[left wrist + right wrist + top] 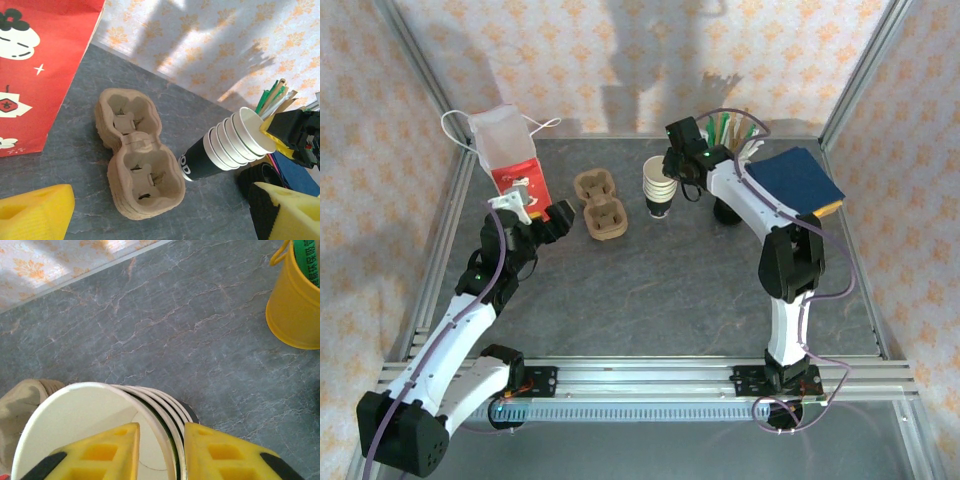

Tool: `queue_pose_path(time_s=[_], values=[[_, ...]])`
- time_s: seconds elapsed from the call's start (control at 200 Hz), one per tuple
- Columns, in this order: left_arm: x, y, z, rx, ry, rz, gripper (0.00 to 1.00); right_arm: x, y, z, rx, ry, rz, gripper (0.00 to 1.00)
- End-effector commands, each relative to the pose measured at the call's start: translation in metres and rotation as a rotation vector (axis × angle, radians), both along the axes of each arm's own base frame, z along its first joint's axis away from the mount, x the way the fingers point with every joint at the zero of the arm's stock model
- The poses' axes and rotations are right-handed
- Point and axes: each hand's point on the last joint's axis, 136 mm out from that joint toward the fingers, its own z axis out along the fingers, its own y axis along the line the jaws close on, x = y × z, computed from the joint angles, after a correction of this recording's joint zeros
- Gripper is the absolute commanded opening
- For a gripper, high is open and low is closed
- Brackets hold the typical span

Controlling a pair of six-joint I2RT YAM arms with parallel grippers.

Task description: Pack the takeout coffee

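Stack of takeout coffee cups (660, 188), set upright on a grey stone-patterned table (700, 285).
Several paper cups are nested one inside another, so that white rolled rims are layered at the top, with thin green lines seen between them. The black wall of the lowest cup, printed with white lettering, is left showing beneath. The inside of the top cup is plain off-white. The stack is placed just right of a brown pulp cup carrier (600, 207), not touching it.
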Motion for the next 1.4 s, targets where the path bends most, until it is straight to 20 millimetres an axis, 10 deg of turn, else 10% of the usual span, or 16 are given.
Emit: queue_pose_path(time_s=[0.0, 0.901, 1.397], values=[[-0.002, 0.0, 0.006, -0.016, -0.035, 0.008, 0.91, 0.002, 0.0, 0.009, -0.008, -0.012, -0.009, 0.28], [-0.001, -0.001, 0.0, -0.027, -0.021, 0.011, 0.91, 0.003, 0.009, 0.021, 0.023, -0.027, 0.015, 0.06], [0.003, 0.003, 0.012, -0.018, -0.038, 0.034, 0.92, -0.016, 0.0, 0.141, 0.064, -0.206, 0.058, 0.01]])
